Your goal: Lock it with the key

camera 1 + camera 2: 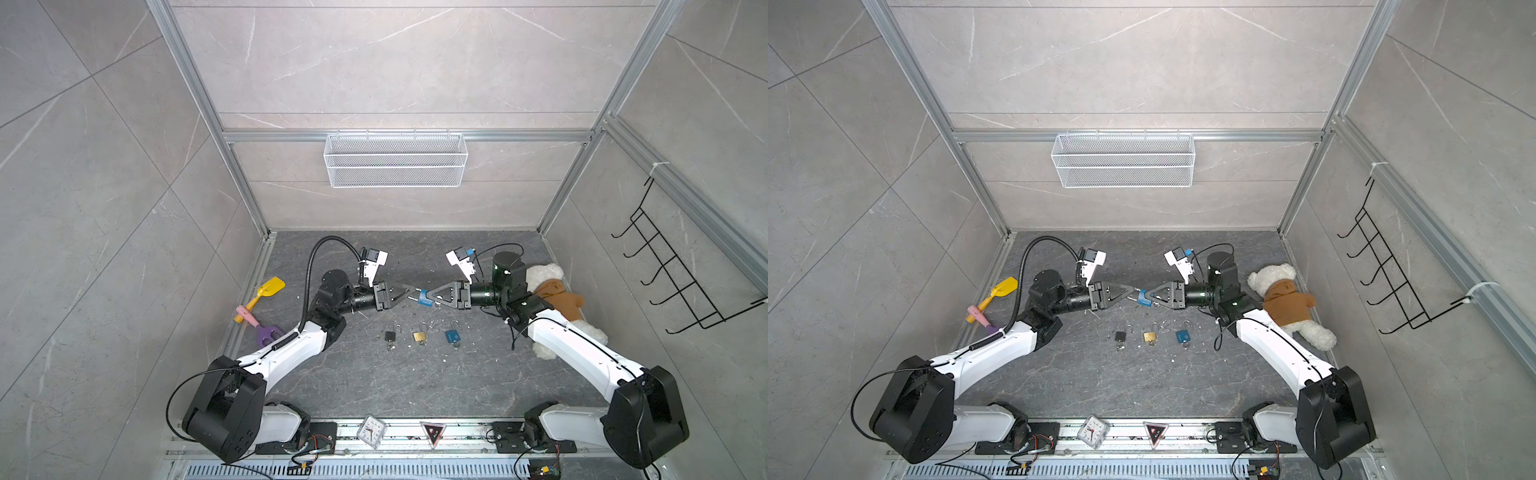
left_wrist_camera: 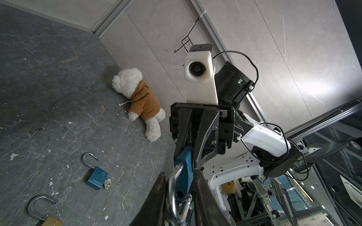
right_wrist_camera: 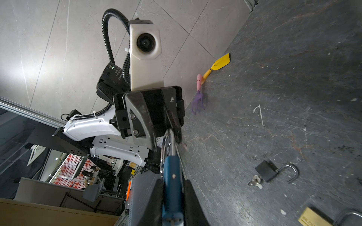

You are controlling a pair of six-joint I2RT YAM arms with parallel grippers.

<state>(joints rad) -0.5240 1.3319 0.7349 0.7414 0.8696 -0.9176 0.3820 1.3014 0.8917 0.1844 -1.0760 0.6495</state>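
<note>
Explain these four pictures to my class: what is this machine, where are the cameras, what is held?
Two white-and-black robot arms work in a tiled booth. Two pictures look down from above; two come from wrist cameras. The right gripper is shut on a light blue metal padlock, held in the air; the left gripper flanks its steel shackle. On the dark stone-look floor lie a black padlock, a brass padlock and a dark blue padlock, shackles open.

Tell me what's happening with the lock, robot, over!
Right gripper shut on light-blue padlock body. Left gripper closed on its shackle, mid-air. Black padlock, brass padlock, dark-blue padlock lie open below, not blocking.
</note>
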